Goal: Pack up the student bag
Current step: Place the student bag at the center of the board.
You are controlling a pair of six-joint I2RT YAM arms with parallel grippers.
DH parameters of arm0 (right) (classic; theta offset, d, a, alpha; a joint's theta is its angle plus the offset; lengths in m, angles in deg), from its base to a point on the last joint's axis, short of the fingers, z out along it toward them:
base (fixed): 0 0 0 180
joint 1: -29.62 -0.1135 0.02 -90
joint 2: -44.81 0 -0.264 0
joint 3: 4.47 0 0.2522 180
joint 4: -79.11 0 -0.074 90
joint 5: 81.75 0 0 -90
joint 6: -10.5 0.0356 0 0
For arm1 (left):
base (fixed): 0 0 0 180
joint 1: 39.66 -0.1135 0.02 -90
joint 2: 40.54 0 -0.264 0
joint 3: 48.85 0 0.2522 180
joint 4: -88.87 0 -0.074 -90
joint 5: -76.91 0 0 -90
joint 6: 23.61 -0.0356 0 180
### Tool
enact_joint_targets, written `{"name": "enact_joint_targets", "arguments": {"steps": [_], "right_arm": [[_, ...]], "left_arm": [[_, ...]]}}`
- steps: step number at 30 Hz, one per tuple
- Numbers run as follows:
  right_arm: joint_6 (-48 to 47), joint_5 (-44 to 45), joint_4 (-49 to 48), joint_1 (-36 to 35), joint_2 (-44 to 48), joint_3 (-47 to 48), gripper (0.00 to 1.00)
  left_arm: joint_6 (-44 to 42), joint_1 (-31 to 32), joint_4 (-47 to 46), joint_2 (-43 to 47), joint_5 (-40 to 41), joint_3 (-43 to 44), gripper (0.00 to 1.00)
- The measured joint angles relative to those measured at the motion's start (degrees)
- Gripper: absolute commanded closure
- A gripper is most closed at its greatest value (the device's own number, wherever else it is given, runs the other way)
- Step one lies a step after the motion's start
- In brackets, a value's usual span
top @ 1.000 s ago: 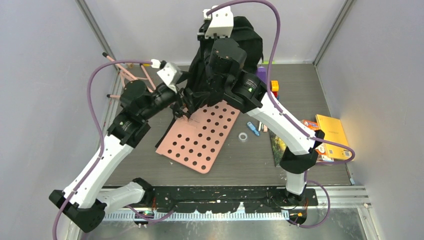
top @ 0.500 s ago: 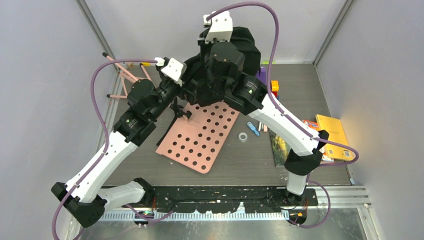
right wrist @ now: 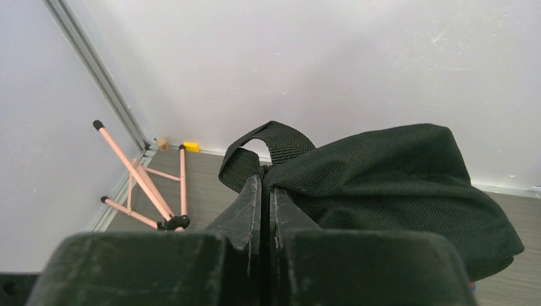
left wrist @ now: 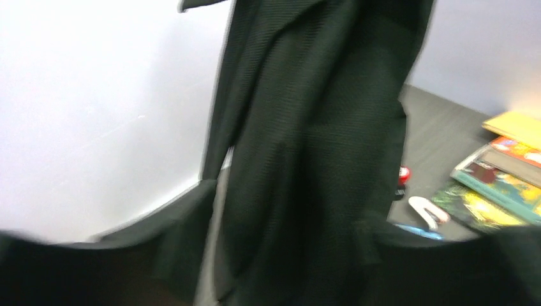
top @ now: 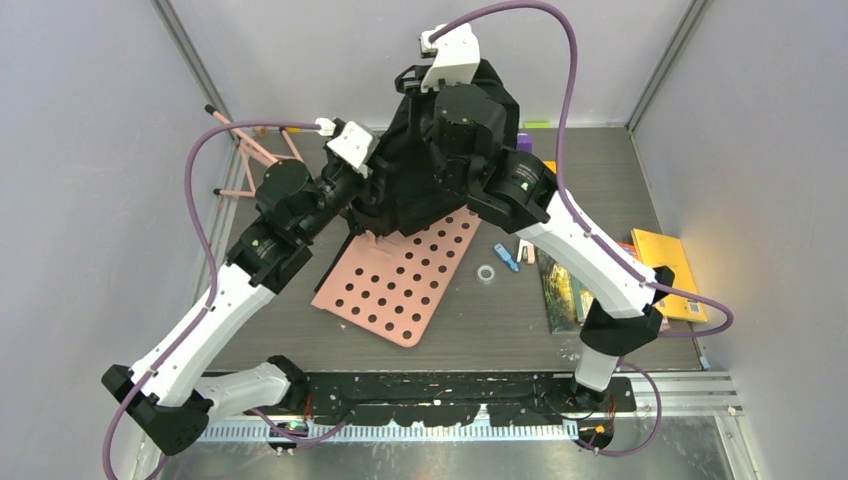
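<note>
Top external view: the student bag (top: 420,180) hangs lifted over the far middle of the table (top: 620,180), its lower part above the far end of the pink perforated board (top: 400,275). Whether it touches the board I cannot tell.

The right gripper (right wrist: 265,185) has its fingers pressed together, pinching the bag's black fabric just beside the top carry loop (right wrist: 268,143). The left gripper (top: 362,198) is against the bag's left flank. Its own view is blurred and filled with hanging fabric, so I cannot tell whether it is spread or gripping.

The step in hand looks like getting the bag upright and its mouth open. To do that well, the right pinch should hold firm near the loop and stay level while the left takes a single layer at the opening's edge and draws it gently outward, without dragging the board.

Count:
- one bag
- one board
- one tape roll (top: 487,273)
- one pink-legged stand (right wrist: 143,185)
- at least three overlapping books (left wrist: 504,185); the exact number is unclear
</note>
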Motion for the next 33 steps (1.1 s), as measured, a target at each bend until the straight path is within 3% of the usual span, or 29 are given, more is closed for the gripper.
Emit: {"name": "enact_joint_targets", "arguments": {"steps": [2,4,8,12,18,22,26,29,33], "right_arm": [[1.7,-1.3,2.0,0.0,0.8,0.0,0.99],[3.1,-2.7,3.9,-0.1,1.7,-0.1,0.91],[4.9,-4.9,5.8,-0.8,4.5,-2.9,0.71],[4.3,-5.8,5.1,-1.3,9.6,-10.8,0.38],[0.0,-3.8,3.1,-1.2,14.7,-20.6,0.14],[-1.0,-1.6,4.6,-0.4,15.8,-21.7,0.05],[0.4,-3.4,8.4,1.1,17.6,-21.7,0.02],[3.8,-10.6,12.2,6.1,19.4,-21.8,0.03],[8.9,-25.0,13.8,18.6,24.3,-28.5,0.05]], "left_arm": [[0.0,0.1,0.8,0.8,-3.3,-0.3,0.87],[0.5,0.1,2.2,1.7,-4.9,-0.4,1.00],[3.0,0.3,9.4,3.8,-6.6,1.7,1.00],[6.9,0.3,20.6,3.1,-6.9,8.1,1.00],[13.0,-2.2,31.7,2.9,-5.9,9.5,1.00],[17.7,-10.1,32.0,3.1,-6.8,7.7,1.00],[20.3,-19.2,28.8,3.6,-11.1,3.3,1.00],[20.7,-23.6,25.8,4.4,-14.4,-0.5,1.00],[19.3,-24.2,24.9,5.6,-15.1,-2.9,1.00]]}}
